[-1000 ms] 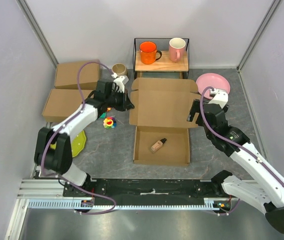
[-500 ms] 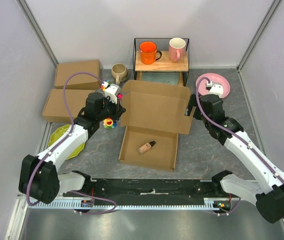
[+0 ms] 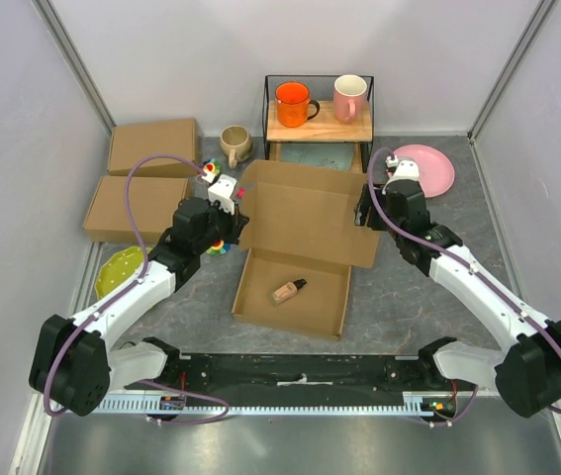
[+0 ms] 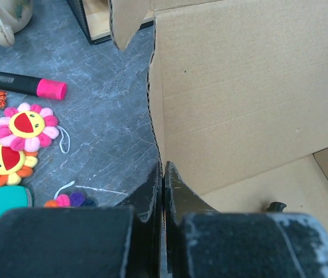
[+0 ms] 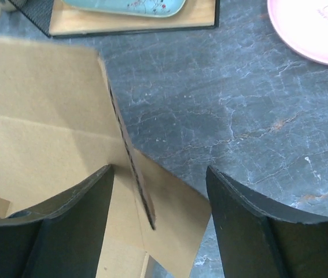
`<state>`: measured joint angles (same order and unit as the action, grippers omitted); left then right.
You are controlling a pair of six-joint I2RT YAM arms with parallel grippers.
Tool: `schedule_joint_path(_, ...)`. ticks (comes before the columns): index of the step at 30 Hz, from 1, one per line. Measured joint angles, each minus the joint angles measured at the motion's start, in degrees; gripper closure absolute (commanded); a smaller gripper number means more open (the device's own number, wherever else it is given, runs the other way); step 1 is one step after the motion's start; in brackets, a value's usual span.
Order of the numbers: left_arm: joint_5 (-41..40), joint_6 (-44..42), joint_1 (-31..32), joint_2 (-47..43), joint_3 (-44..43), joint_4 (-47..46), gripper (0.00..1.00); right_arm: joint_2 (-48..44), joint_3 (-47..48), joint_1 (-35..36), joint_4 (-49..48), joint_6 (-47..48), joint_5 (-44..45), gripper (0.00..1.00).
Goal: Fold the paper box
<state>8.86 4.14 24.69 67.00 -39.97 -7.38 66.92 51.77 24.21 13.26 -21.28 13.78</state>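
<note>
Paper box (image 3: pixel 305 213) mid-surface (image 3: pixel 409 297): tray walls up, small bottle (image 3: pixel 290 290) inside, lid part raised. Left tool (image 4: pixel 164 185) pinched tight on lid's left edge. Right tool (image 5: pixel 159 185) spread wide, straddling right flap, gripping nothing. Remaining, I judge: flaps in, lid down, tabs tucked.

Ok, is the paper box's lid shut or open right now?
Open. The paper box lid stands raised behind its tray, leaving the small bottle inside uncovered; the left gripper pinches the lid's edge.
</note>
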Motion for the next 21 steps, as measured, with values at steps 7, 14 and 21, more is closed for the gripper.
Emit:
schedule_joint_path(7,-4.63,0.81,0.81,-2.05,2.08,-1.11,0.98,1.27,-0.31,0.00,0.74,0.96,-2.34,0.51)
schedule_joint_path(14,-9.40,3.58,3.28,-3.56,4.59,-4.07,0.98,-0.66,-2.91,0.00,0.31,-0.57,-5.07,0.65)
schedule_joint_path(21,-15.93,6.62,7.48,-5.18,7.61,-8.00,0.98,-4.39,-6.54,0.09,-1.27,-4.55,-7.80,0.85)
